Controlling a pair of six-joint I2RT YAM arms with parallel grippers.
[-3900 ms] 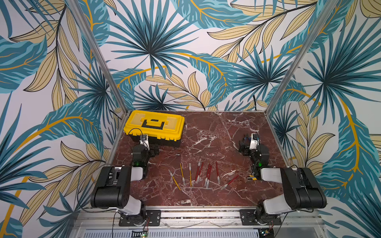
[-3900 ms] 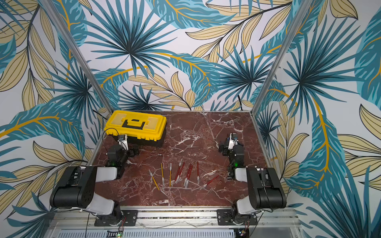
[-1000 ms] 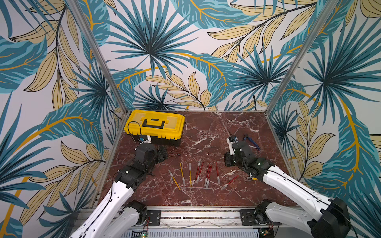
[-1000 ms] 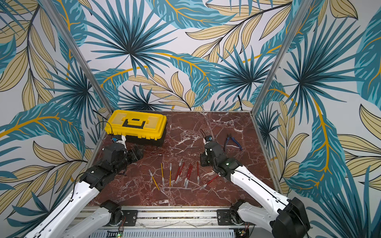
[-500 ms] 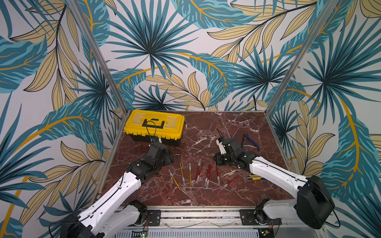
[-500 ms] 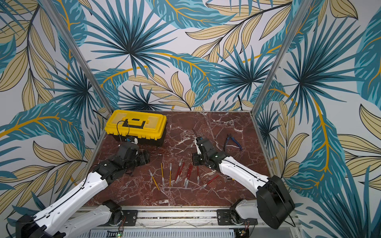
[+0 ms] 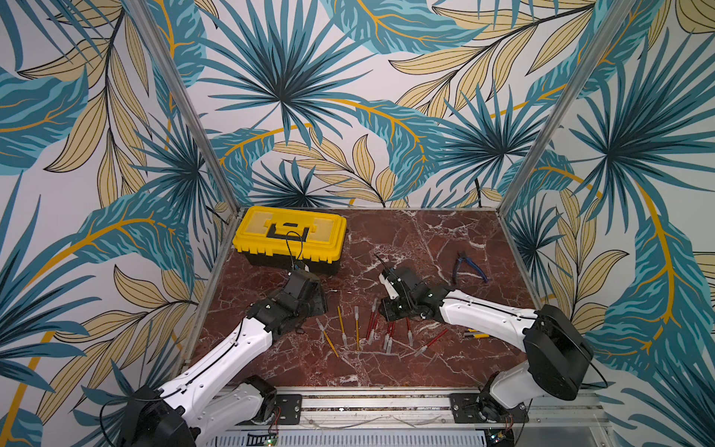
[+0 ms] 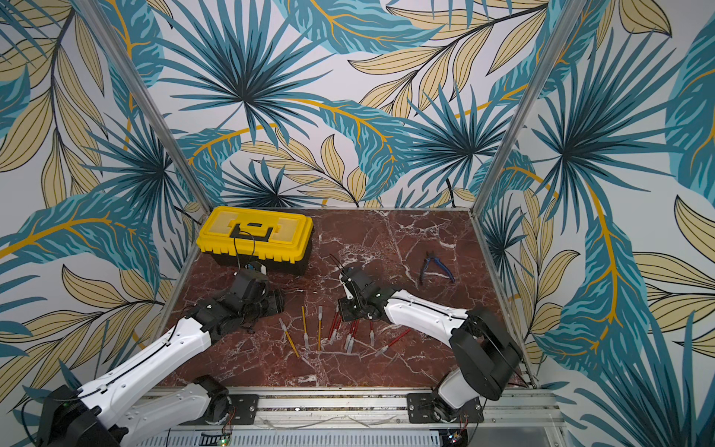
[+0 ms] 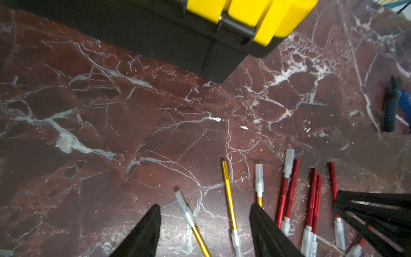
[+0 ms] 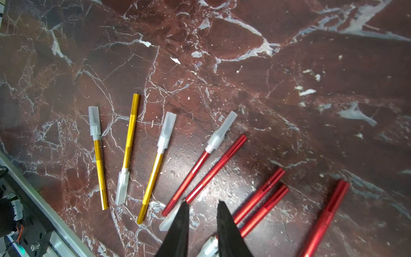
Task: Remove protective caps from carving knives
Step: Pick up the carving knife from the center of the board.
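Currently, nine knives (image 7: 367, 329) lie in a loose row flat on the tabletop (image 7: 406, 240), in front of the toolbox (image 7: 290, 236) on the arm-base side and past its right front corner. The three yellow ones are nearest the toolbox and the red ones follow. One red knife (image 7: 431, 342) lies slanted, farthest from the toolbox.

Caps (image 10: 94, 121): each one I can make out sits on a knife tip. In the right wrist view two yellow knives and one red have the cap at the end toward the toolbox. One yellow (image 10: 130, 138) and one red (image 10: 213, 169) point the opposite way. The cap ends of the remaining red knives are cut off or hidden there.

Left gripper (image 9: 204, 207): jaws wide apart, nothing between them. It is just in front of the toolbox's front face, over the yellow knives. In its wrist view two yellow handles run under the gap. I cannot tell whether it touches them.

Right gripper (image 10: 202, 203): jaws parted by a narrow gap, nothing held. It is over the red knives, further from the toolbox than the left gripper. Contact cannot be told.

The pliers (image 7: 468, 267) lie well to the right of the toolbox.
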